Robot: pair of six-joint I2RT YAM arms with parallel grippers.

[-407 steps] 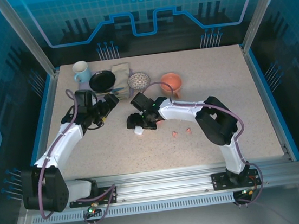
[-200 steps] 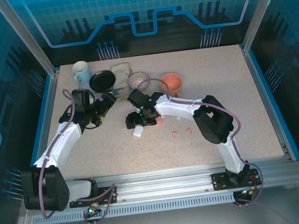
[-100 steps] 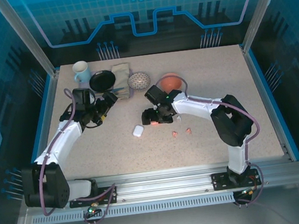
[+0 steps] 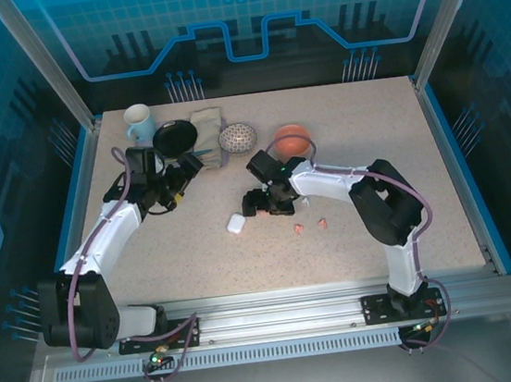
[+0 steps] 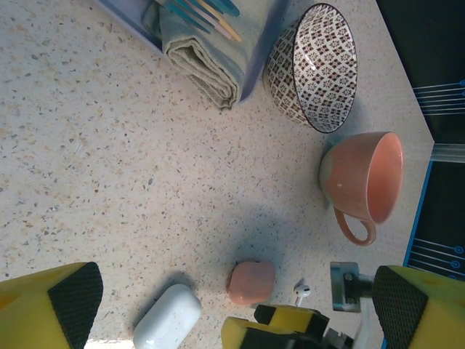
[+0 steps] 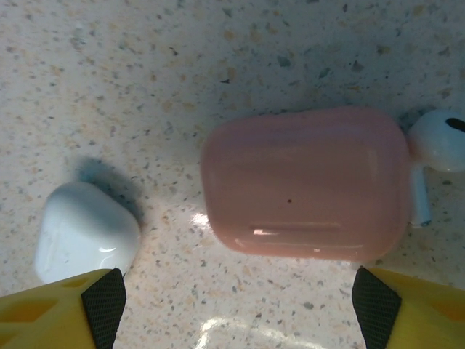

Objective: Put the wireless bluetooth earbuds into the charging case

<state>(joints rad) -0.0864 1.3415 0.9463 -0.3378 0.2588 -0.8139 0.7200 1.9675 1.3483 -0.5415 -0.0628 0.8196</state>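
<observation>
Two pink earbuds (image 4: pixel 299 228) are lying loose on the table (image 4: pixel 400 155), roughly 4 o'clock from the right gripper (image 4: pixel 266 201), and none of the buds I can spot is in a case yet. One white earbud (image 6: pixel 436 142) sits just beside the pink case (image 6: pixel 305 193), maybe touching it, at its 2 o'clock in the right wrist view. The white case (image 6: pixel 86 233) is near, at the pink one's 8 o'clock. Both cases look shut to me.

Right gripper hangs right over the pink case with its fingers (image 6: pixel 104 302) spread wide either side, holding nothing. Left gripper (image 4: pixel 182 177) is off at 9 o'clock near the black dish (image 4: pixel 174 137), also wide open and empty.

My read: it's lining up on the pink case. Next move probably calls for a straight drop and a squeeze on the case's sides without knocking that white bud. Then the lid has to come up before any bud goes in.
</observation>
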